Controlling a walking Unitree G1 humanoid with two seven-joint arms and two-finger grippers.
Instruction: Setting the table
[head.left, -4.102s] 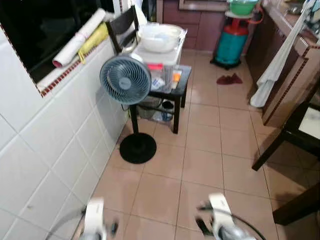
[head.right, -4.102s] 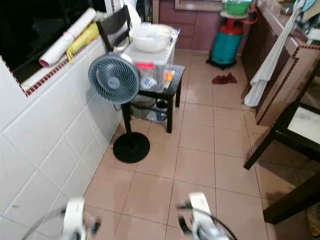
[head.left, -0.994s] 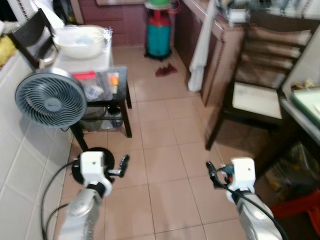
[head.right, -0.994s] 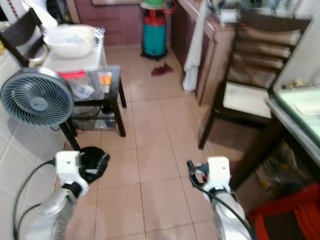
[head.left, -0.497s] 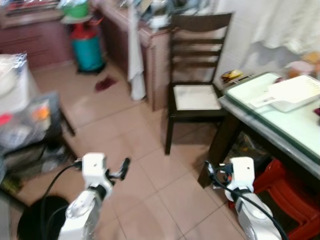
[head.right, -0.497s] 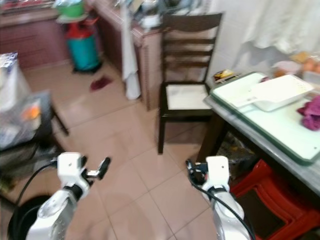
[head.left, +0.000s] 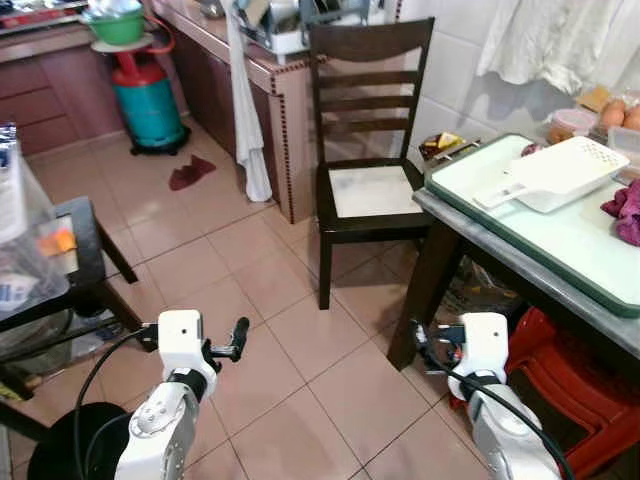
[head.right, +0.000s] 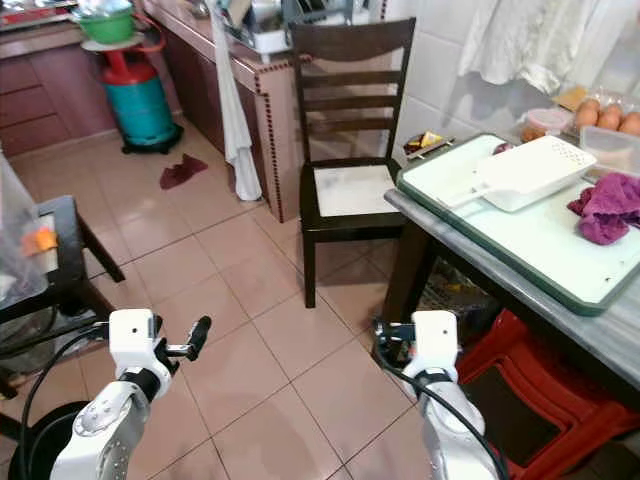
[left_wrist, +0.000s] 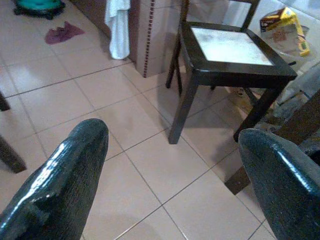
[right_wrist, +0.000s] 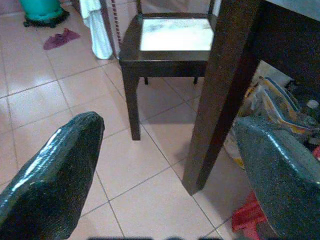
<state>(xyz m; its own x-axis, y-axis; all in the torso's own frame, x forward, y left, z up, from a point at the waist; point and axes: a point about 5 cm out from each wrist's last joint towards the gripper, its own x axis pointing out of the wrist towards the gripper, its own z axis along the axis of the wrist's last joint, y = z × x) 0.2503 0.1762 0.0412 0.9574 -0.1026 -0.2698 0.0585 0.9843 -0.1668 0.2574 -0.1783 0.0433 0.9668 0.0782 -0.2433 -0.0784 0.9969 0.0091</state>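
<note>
Table (head.right: 560, 262) with a glass top stands at the right of the scene, carrying a white perforated tray (head.right: 525, 172), a purple cloth (head.right: 608, 208) and eggs (head.right: 610, 117) at its far edge. 1 dark chair (head.right: 350, 150) stands just left of it. Left gripper (left_wrist: 170, 175) and right gripper (right_wrist: 165, 170) hover above the tiled floor (head.right: 250, 290), each with 2 fingers spread wide, holding nothing.

Bright, even light; soft glare sheens the floor tiles (head.left: 300, 330). Head views look sharp, perhaps slightly soft at the edges. Close-up black fingers (left_wrist: 60, 185) blur, glinting with highlights.
</note>
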